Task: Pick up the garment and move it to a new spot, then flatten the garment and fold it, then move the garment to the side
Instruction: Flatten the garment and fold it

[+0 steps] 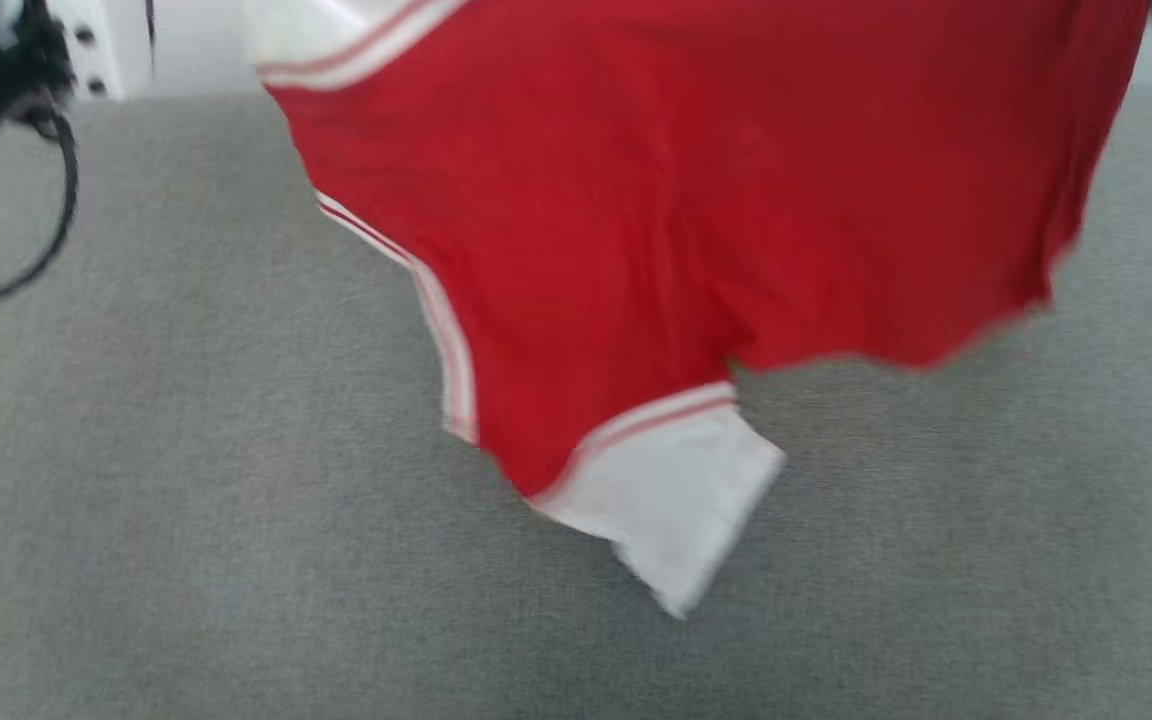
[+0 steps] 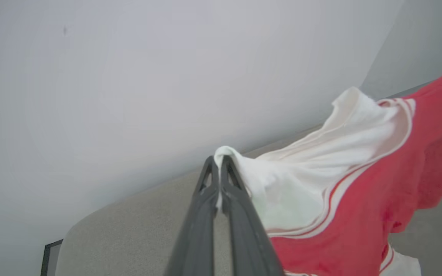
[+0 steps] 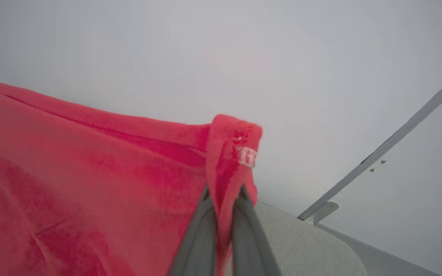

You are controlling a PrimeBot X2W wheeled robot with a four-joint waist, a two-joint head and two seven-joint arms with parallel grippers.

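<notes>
Above one grey surface (image 1: 136, 500), left gripper (image 2: 220, 160) and right gripper (image 3: 225, 189) each pinch one garment (image 1: 686, 200).

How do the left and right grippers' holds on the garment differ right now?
The left gripper pinches a white sleeve edge; the right gripper pinches red fabric beside a small white label. The left fingers sit almost touching on thin cloth; the right fingers stand slightly apart around a thicker red bunch. Shared: both are shut on the garment, holding it up above the grey surface.
</notes>
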